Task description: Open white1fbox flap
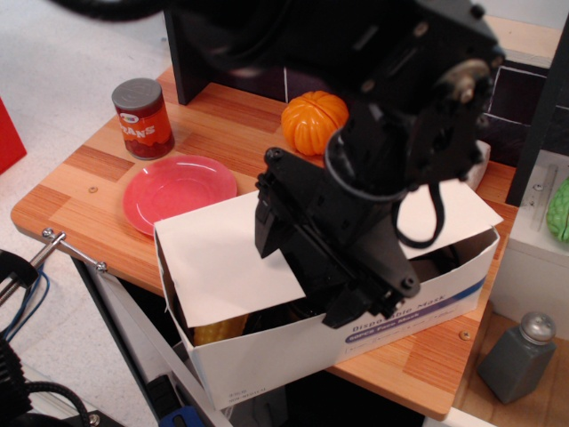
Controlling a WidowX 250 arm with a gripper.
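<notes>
The white1fbox (267, 360) is a large white cardboard box lying at the table's front edge, with a blue-purple stripe and "Disposable Mask" print on its near long side. Its flap (222, 258) lies roughly flat over the top from the far long edge. The flap shows left of the arm and again at the right (458, 213). My black gripper (316, 262) hangs low over the middle of the box, on or just above the flap, and hides the barcode print. Its fingers merge with the dark body, so their spacing is unclear. Something yellow (218, 331) shows inside the box.
A red can (142, 117) stands at the back left, with a pink plate (178, 189) in front of it. An orange pumpkin (311, 120) sits behind the box by the dark brick wall. A grey shaker (520, 356) stands lower right, off the table.
</notes>
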